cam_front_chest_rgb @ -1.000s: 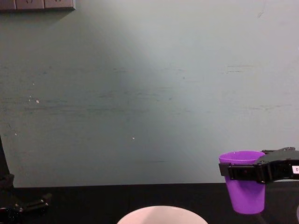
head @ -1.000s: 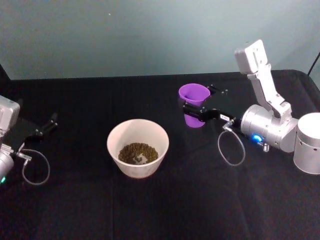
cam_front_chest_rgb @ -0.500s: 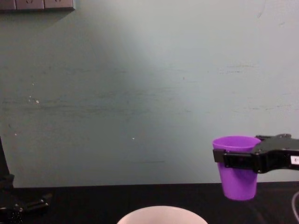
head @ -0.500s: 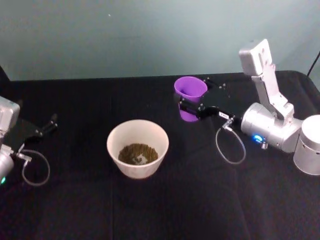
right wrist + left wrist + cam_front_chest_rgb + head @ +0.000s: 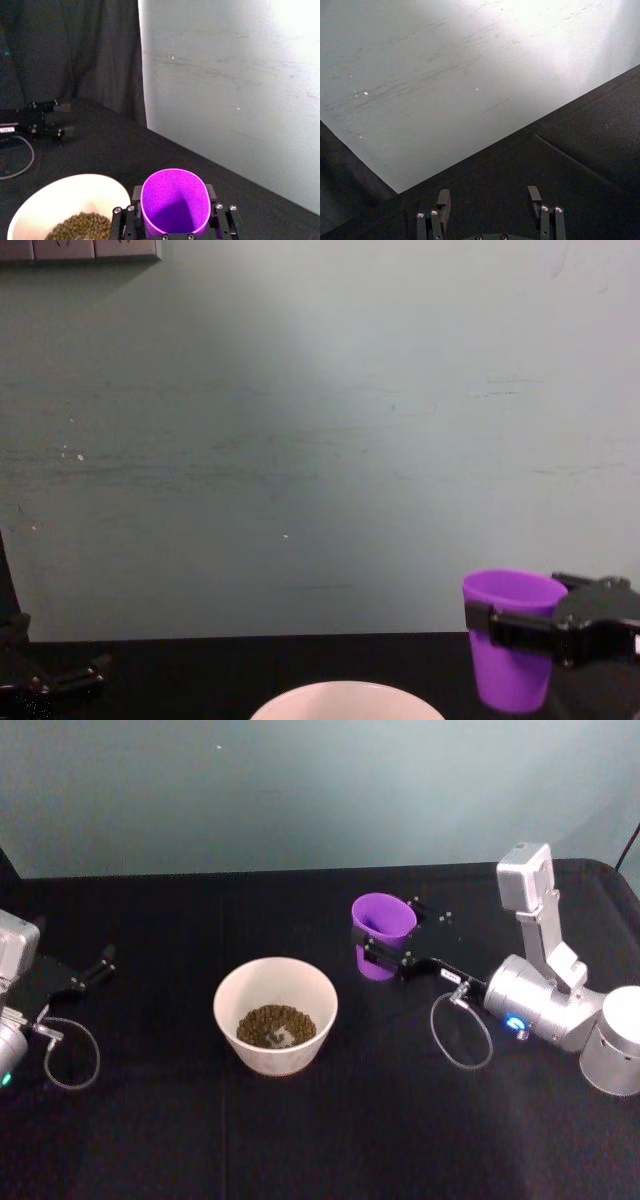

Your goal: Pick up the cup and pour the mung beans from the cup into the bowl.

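Note:
The purple cup stands upright in my right gripper, whose black fingers are shut on its sides, held above the black table to the right of the bowl. In the right wrist view the cup shows a bare purple inside. The pale bowl sits at the table's middle with mung beans piled in its bottom. From the chest view the cup hangs right of the bowl rim. My left gripper rests open and empty at the far left of the table.
A black cloth covers the table, with a pale teal wall behind it. A loose cable loop hangs under the right wrist, and another lies by the left arm.
The right gripper with the cup first rose and shifted slightly toward the bowl, then came down again. The right arm's elbow has dropped. The left arm and bowl are unmoved.

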